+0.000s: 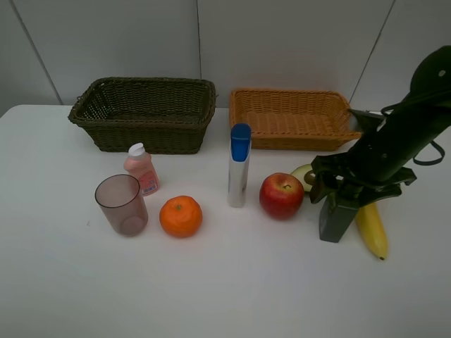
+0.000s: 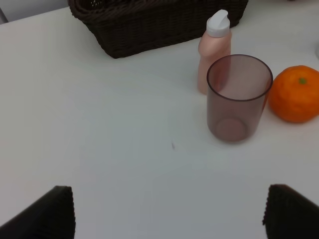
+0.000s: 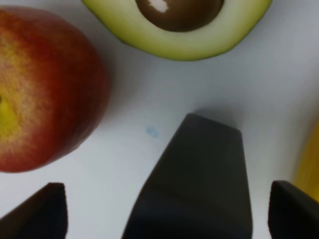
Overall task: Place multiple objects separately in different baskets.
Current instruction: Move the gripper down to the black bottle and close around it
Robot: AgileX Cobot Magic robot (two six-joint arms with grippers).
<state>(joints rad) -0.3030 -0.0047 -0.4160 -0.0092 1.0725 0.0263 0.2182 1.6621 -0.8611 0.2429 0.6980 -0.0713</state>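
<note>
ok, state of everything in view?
Dark basket: empty.
Tan basket: empty.
Cup: upright, empty.
Pink bottle: upright, capped.
Tube: standing, cap up.
Avocado half: cut side up.
Banana: lying flat, unpeeled.
Grey-green box: upright, ungripped.
Left pincer: open, empty.
Right pincer: open, straddling grey-green box.
</note>
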